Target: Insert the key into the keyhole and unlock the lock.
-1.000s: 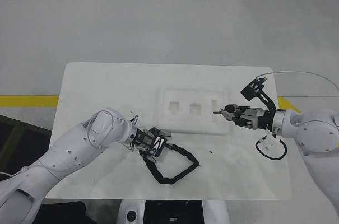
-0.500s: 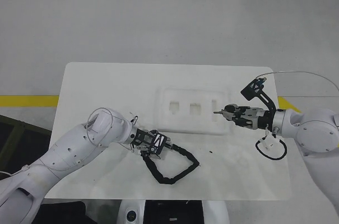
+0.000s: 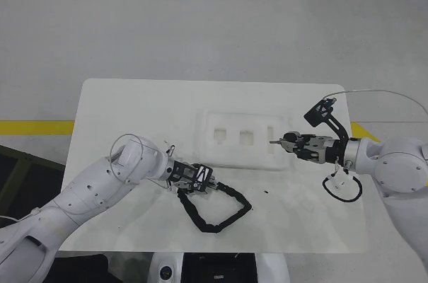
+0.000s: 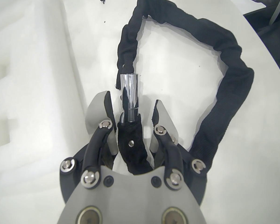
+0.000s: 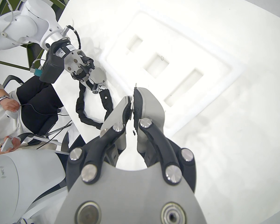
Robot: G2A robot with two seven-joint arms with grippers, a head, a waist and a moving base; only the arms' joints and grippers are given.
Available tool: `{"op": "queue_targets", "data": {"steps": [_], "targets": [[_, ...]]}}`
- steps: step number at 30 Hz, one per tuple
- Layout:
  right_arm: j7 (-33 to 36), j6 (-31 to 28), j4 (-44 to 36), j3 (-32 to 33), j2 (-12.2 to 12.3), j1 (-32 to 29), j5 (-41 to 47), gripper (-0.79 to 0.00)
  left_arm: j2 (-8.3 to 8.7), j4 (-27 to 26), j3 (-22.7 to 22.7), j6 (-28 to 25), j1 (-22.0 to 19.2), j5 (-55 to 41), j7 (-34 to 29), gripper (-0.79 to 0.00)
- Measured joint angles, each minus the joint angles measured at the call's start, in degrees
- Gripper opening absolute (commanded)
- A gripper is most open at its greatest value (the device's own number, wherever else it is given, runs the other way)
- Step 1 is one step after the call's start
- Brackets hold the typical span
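Left gripper (image 4: pixel 132 99) open astride lock's (image 4: pixel 130 141) stiff chrome cylinder (image 4: pixel 128 87), likely best hold, chain (image 4: pixel 226 47) floppy; right gripper (image 5: pixel 131 102) pinches thin key (image 3: pixel 274 142).

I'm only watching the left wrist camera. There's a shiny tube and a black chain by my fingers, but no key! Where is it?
Observer: The right gripper is shut on the key, over the white foam tray.
Operator: Is it close to my lock?
Observer: No. In the top view the lock lies on the table between the tray and the robot, well apart from the key.
Operator: Which way is the key pointing?
Observer: Its tip points across the tray toward the left arm's side, beside the pocket nearest the right arm.
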Motion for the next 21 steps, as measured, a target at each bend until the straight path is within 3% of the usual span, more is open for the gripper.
{"op": "queue_targets", "data": {"steps": [7, 9, 11, 12, 21], "targets": [[0.0, 0.0, 0.0, 0.0, 0.0, 0.0, 0.0, -0.785, -0.71, 0.85, -0.36, -0.07, 0.35, -1.55, -1.54, -0.474], [0.0, 0.0, 0.0, 0.0, 0.0, 0.0, 0.0, -0.785, -0.96, 1.13, -0.54, -0.05, 0.49, -2.46, -1.68, -0.57], [0.0, 0.0, 0.0, 0.0, 0.0, 0.0, 0.0, -0.785, -1.18, 1.33, -0.73, -0.14, 0.56, -3.2, -2.02, -0.757], [0.0, 0.0, 0.0, 0.0, 0.0, 0.0, 0.0, -0.785, -1.26, 1.4, -0.79, -0.25, 0.58, -3.4, -2.22, -0.785], [0.0, 0.0, 0.0, 0.0, 0.0, 0.0, 0.0, -0.785, -1.71, 2.54, -2.53, -0.48, 1.2, -7.04, -2.91, -0.785]]}}
